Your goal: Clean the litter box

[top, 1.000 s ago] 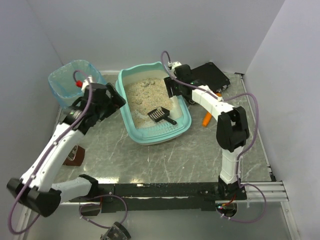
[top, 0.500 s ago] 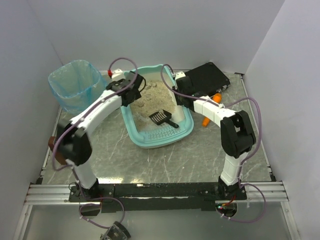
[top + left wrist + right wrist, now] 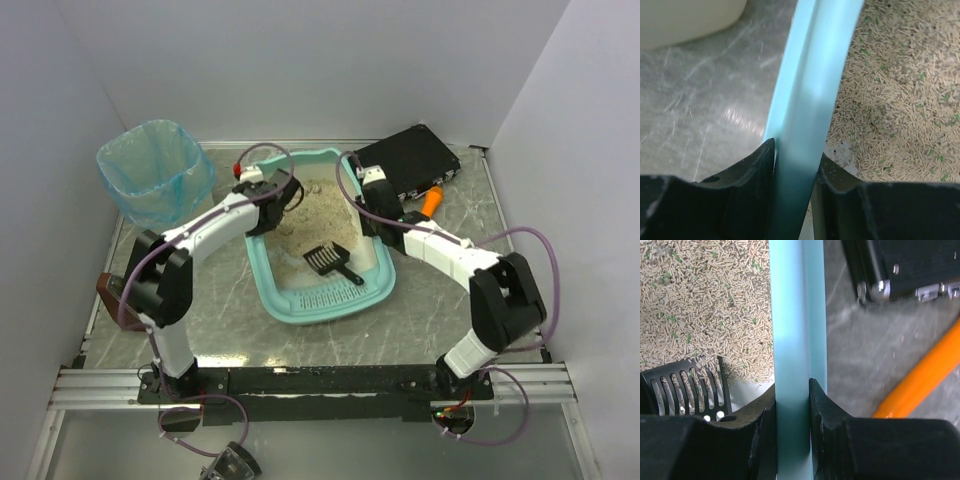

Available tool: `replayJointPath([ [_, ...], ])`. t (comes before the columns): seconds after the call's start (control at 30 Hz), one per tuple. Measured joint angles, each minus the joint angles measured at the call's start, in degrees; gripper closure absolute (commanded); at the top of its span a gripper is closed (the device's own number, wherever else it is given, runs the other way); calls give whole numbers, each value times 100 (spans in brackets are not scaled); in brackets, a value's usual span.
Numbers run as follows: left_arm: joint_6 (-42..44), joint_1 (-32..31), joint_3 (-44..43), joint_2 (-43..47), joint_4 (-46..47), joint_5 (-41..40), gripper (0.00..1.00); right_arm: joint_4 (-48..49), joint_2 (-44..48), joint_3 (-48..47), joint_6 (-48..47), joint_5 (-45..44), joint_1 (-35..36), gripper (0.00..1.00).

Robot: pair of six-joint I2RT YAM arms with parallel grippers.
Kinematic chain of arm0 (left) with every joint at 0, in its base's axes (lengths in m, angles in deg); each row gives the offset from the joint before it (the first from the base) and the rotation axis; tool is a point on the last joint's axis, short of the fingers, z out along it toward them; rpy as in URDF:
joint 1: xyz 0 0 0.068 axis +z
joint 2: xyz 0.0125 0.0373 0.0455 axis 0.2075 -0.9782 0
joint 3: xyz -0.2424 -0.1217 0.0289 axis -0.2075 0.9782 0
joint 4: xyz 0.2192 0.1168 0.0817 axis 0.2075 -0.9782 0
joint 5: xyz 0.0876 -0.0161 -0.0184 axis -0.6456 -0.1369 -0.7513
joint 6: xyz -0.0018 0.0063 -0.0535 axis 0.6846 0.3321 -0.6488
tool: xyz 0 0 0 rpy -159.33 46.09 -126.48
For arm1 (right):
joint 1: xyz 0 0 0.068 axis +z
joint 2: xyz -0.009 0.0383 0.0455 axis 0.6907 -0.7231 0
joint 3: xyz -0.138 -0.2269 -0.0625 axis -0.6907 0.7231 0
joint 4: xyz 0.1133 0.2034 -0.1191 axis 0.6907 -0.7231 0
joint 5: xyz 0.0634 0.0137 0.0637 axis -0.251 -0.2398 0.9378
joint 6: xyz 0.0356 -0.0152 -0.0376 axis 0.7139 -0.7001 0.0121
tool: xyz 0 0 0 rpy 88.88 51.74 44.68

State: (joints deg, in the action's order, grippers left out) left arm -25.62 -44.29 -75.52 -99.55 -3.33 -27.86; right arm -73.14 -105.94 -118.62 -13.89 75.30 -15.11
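Since the litter box (image 3: 320, 305) is pinched at both side rims, you are likely at the lift step | it sits mid-worktop (image 3: 300, 340), scoop (image 3: 330, 262) inside | left claw (image 3: 794, 161) clamped on left rim, right claw (image 3: 792, 390) clamped on right rim | next: raise both evenly.

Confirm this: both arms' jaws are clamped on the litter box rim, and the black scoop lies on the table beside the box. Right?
No: the top external view shows the black scoop lying inside the litter box, on the litter. Both arms' jaws are clamped on its rim, as you said.
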Motion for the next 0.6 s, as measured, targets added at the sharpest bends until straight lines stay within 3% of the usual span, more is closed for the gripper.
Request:
replayJointPath([
  [0.17,-363,-586,979,767,-24,-55,64,-363,811,686,297,-98,186,74],
  [0.2,-485,-704,1110,879,-66,-70,54,-444,960,807,361,-138,227,69],
  [0.23,-621,-809,1237,979,-85,-101,49,-522,1108,922,407,-155,264,40],
  [0.27,-726,-881,1316,1047,-116,-96,42,-579,1248,1032,452,-168,291,33],
  [0.3,-879,-968,1392,1104,-129,-81,29,-664,1373,1126,592,-111,317,31],
  [0.33,-925,-1010,1405,1126,-140,-74,25,-750,1421,1163,684,-96,334,28],
  [0.4,-1056,-1097,1375,1137,-146,-42,2,-933,1453,1121,778,-101,365,24],
  [0.6,-1167,-1099,994,1193,-501,-20,3,-1930,1657,811,896,-179,396,11],
])
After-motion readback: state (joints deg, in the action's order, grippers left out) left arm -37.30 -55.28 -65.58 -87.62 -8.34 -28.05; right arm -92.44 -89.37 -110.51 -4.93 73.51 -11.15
